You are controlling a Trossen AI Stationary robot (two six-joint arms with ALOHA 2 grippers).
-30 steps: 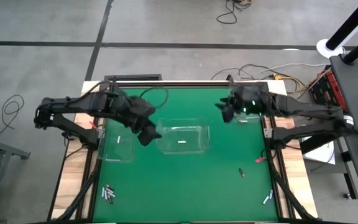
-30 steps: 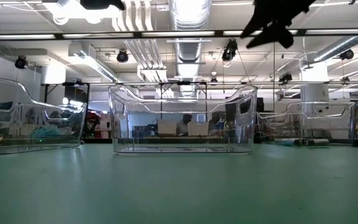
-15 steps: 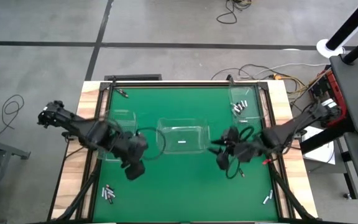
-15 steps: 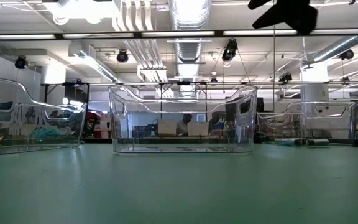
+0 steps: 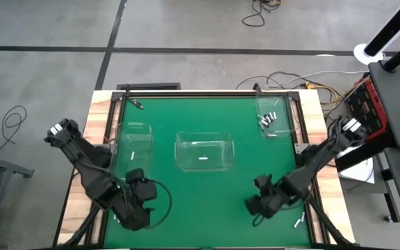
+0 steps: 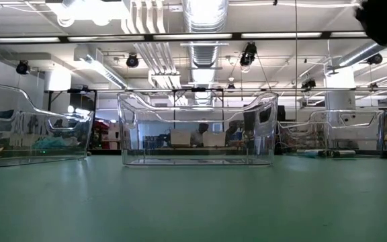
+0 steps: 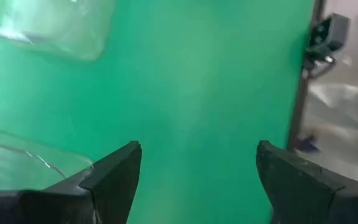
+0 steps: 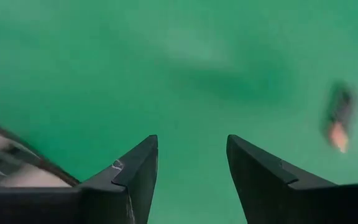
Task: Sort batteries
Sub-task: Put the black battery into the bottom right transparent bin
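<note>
My left gripper (image 5: 135, 210) (image 7: 197, 155) hangs open over the mat's near left corner, nothing between its fingers. My right gripper (image 5: 257, 203) (image 8: 191, 146) is open over the near right part of the mat. Off to one side of it a dark battery with an orange end (image 8: 339, 118) lies on the mat. A silvery battery (image 5: 298, 222) lies by the near right edge. Several batteries (image 5: 268, 119) rest in the far right clear bin (image 5: 259, 104). One battery (image 5: 203, 158) lies in the centre bin (image 5: 179, 142), another (image 5: 138, 105) at the far left corner.
A third clear bin (image 5: 144, 132) stands at the left, in line with the centre bin (image 6: 197, 128). Dark rails (image 5: 304, 173) run along both sides of the green mat. Mat with a few batteries on it lies between the bins and the near edge.
Both grippers have swung from the bins at the far side toward the table's near edge. The left one has gone from between the left and centre bins to the near left corner. The right one has gone from the far right bin to the near right.
</note>
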